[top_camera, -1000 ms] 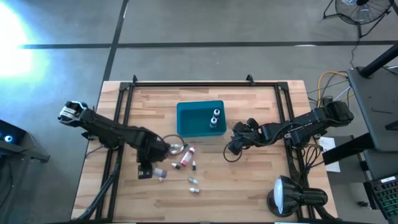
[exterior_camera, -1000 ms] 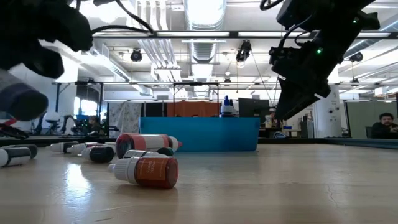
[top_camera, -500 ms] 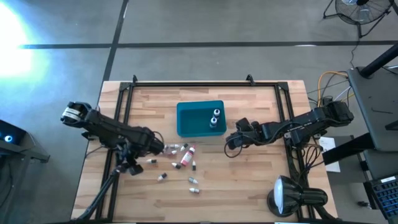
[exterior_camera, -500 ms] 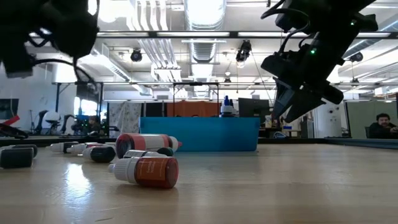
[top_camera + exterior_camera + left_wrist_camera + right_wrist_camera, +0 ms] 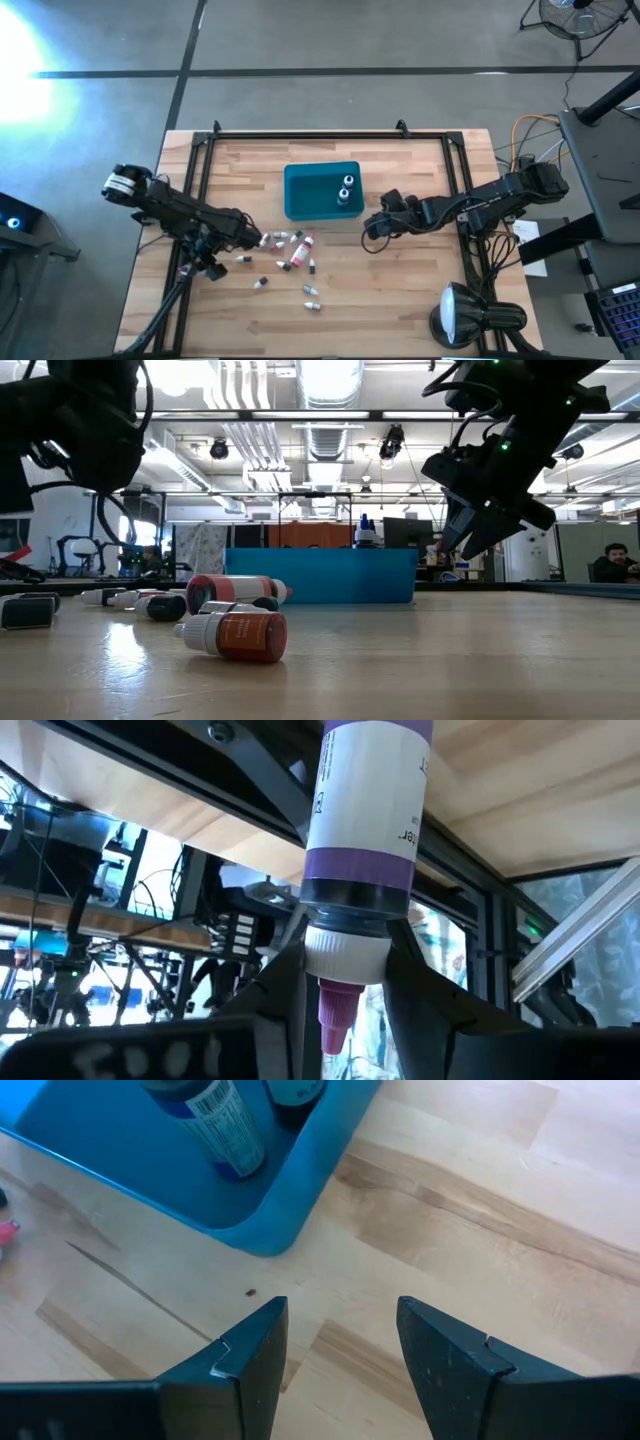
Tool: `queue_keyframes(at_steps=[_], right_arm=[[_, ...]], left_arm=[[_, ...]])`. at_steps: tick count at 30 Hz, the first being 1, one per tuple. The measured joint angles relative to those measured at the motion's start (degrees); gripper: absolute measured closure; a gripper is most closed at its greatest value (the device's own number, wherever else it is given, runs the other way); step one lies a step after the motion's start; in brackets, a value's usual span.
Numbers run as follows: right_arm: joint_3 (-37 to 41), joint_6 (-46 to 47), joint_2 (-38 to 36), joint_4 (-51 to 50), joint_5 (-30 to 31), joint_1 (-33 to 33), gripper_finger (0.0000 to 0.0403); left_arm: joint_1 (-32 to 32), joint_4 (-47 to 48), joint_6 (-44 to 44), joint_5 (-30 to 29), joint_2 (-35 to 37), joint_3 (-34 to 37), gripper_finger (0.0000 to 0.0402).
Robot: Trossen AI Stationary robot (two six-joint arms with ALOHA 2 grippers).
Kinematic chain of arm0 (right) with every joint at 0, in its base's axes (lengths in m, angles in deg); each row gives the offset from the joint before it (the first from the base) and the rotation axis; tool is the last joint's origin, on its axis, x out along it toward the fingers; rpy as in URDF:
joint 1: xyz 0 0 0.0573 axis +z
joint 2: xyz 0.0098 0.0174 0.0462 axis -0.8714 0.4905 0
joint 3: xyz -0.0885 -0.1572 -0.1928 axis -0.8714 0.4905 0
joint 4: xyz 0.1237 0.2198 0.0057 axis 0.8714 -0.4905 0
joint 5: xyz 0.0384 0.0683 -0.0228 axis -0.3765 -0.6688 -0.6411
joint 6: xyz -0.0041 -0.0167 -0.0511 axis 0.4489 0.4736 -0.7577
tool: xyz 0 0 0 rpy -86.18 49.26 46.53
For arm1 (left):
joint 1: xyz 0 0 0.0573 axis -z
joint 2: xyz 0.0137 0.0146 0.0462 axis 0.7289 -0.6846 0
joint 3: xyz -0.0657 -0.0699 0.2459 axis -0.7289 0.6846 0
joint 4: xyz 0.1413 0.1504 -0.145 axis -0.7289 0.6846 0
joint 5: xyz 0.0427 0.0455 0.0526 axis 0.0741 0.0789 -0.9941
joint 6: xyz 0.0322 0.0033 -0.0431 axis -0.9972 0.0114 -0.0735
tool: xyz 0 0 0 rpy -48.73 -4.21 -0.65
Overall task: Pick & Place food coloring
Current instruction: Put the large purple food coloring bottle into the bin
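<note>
Purple-banded bottle gripped, left end effector withdrawn leftward | right end effector open, empty

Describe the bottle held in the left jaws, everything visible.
The bottle is small and looks plastic: a white printed label edged by a purple band, a dark collar, a white cap and a pink dropper tip. The left gripper has its jaws closed on the cap, tip pointing back toward the wrist, body jutting forward. Nothing else touches it.

Both arms matte black, jointed, with looped black cables. Left arm carries a white cylindrical joint cap, possibly a motor housing. Right arm shows green LED.
</note>
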Motion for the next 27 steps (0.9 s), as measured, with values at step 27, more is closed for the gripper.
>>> queue_keyframes(at_steps=[27], right_arm=[[1.64,0.59,0.0,0.09,1.95,-0.11,0.022]], left_arm=[[-0.11,-2.4,-3.79,0.5,-4.23,-3.55,0.0291]])
